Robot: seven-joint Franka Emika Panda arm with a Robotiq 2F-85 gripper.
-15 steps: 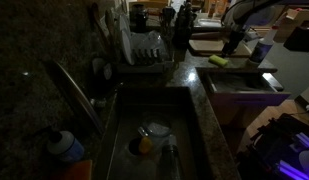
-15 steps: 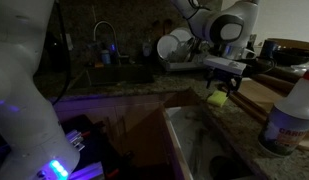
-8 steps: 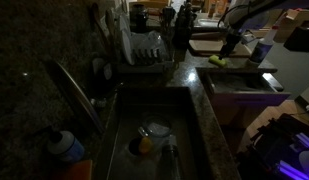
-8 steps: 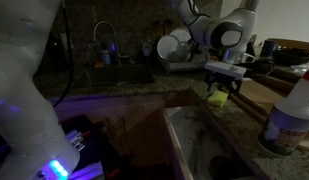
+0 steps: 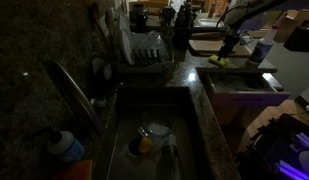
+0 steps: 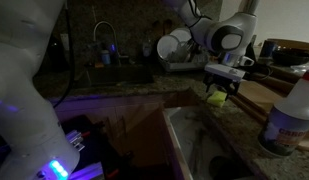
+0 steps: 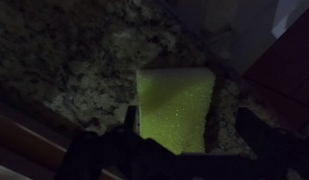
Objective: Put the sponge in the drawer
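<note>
A speckled granite tabletop (image 7: 64, 50) carries everything. Set into it is one deep, dark sink (image 5: 119, 130), with a single faucet (image 6: 104, 38) at its edge and one orange rounded lump (image 5: 144, 146) lying near the drain. To the right of the sink one drawer (image 5: 239, 82) stands pulled open below the tabletop edge; in an exterior view its pale wall (image 6: 181, 130) runs toward the near side. One dish rack (image 5: 149, 50) holding white plates sits at the far end of the sink, one spray bottle (image 6: 287, 118) stands near right, and one black-topped bottle (image 5: 62, 146) stands near left. The one white arm (image 6: 229, 35) reaches in from the far right and bends down, wrist pointing at the tabletop. Directly beneath it lies the one sponge (image 6: 216, 98), flat on the granite just beyond the drawer, outside it. In the dim wrist view the jaws seem spread apart, one dark finger (image 7: 129, 130) on either side of the sponge (image 7: 176, 108), not closed on it.
</note>
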